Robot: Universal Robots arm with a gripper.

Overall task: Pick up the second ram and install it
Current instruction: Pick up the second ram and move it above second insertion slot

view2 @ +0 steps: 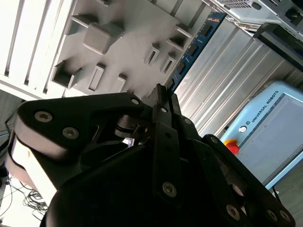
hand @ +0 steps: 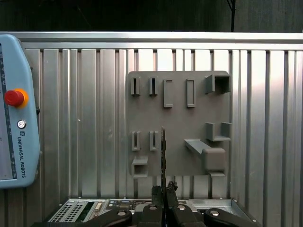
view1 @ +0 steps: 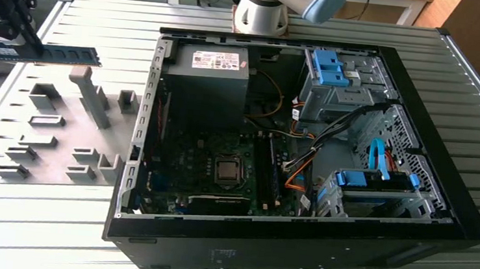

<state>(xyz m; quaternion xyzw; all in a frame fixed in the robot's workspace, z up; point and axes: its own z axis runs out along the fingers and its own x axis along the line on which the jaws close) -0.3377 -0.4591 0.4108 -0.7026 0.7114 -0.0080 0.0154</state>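
In the exterior view the second ram [view1: 69, 55], a slim dark blue-green stick with black chips, hangs level in the air above the grey holder plate [view1: 58, 128] at the exterior view's left. My black gripper [view1: 32, 46] is shut on it from above, near its middle. Both wrist views show the stick running out from between the closed fingers: edge-on as a thin dark line [hand: 163, 151] in the first, and as a blue edge [view2: 194, 47] in the second. The holder plate [hand: 177, 118] lies below the stick.
An open black computer case [view1: 444, 185] lies at the exterior view's right, with a motherboard, long black memory slots [view1: 265, 166], a power supply [view1: 206, 73] and blue drive brackets inside. A light-blue teach pendant [hand: 16, 109] rests on the ribbed metal table [view1: 41, 221].
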